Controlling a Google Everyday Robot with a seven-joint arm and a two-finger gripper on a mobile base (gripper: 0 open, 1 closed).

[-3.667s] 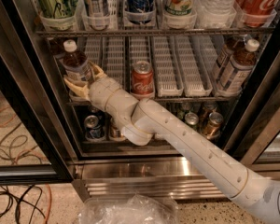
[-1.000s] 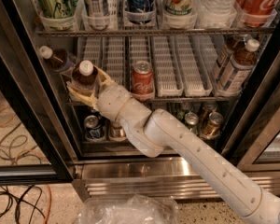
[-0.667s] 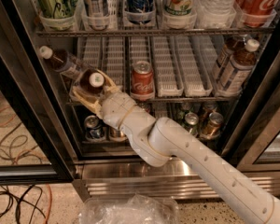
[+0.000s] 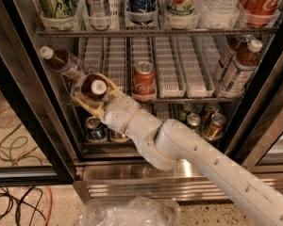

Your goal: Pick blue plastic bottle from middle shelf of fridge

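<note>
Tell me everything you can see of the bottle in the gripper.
The blue plastic bottle is small, clear, holding dark brown drink, its white screw cap on. It tips forward, cap toward the camera, label hidden. The gripper is shut around its body at the left front edge of the middle shelf; a second bottle leans just behind it.

Gripper (image 4: 91, 92): mine sits at the left front of the middle shelf (image 4: 167, 69) in the fridge (image 4: 132, 172), clasped around the blue plastic bottle (image 4: 97, 86).
Second bottle (image 4: 61, 62): tilted, just behind and left of it.
Cola can (image 4: 144, 81): right of my gripper, same shelf.
Bottle pair (image 4: 238, 65): far right end.
Small cans (image 4: 214, 124): shelf below, behind my arm (image 4: 188, 154).
</note>
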